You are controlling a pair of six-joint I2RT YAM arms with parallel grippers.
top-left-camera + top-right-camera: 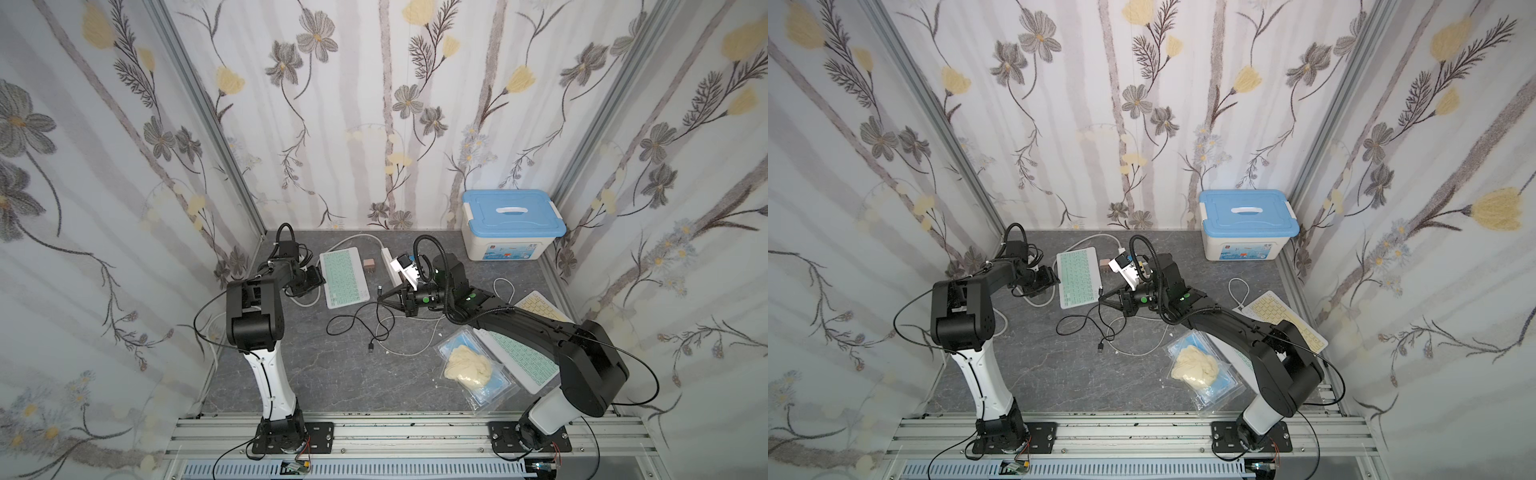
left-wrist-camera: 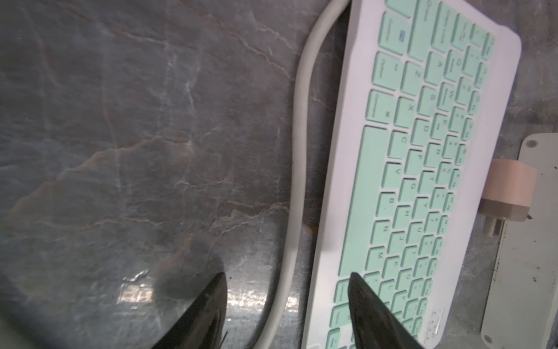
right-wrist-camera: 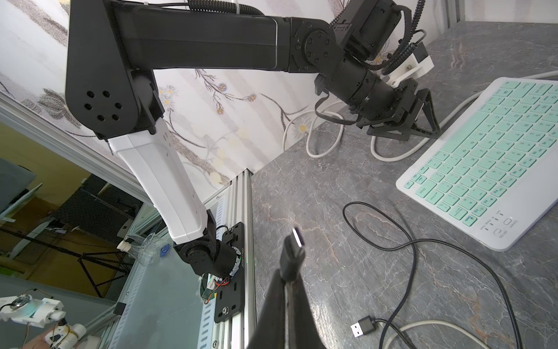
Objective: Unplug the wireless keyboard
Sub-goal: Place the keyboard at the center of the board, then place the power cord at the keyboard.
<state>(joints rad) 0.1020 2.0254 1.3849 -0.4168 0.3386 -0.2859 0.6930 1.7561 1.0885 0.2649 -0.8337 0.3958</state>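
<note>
Left gripper: your jaws stand apart, one finger over the bare table and the other over the keyboard at its edge keys. The white cable runs between them. You cannot tell whether anything touches.
Right gripper: clamped on the black body of the plug. Its metal tip sticks out, clear of the keyboard.
Keyboard: white body, mint keys, lying flat towards the back of the table, between your two grippers.
Black cable: loose loops on the table beside the keyboard, with its flat USB end lying on the table.
Edges: the pink charger and power strip sit just beside the keyboard's far long side.
Open room: you have bare table in front of the keyboard. To the right lie a bag of masks, a second mint keyboard, a yellow keyboard and a blue-lidded box.
</note>
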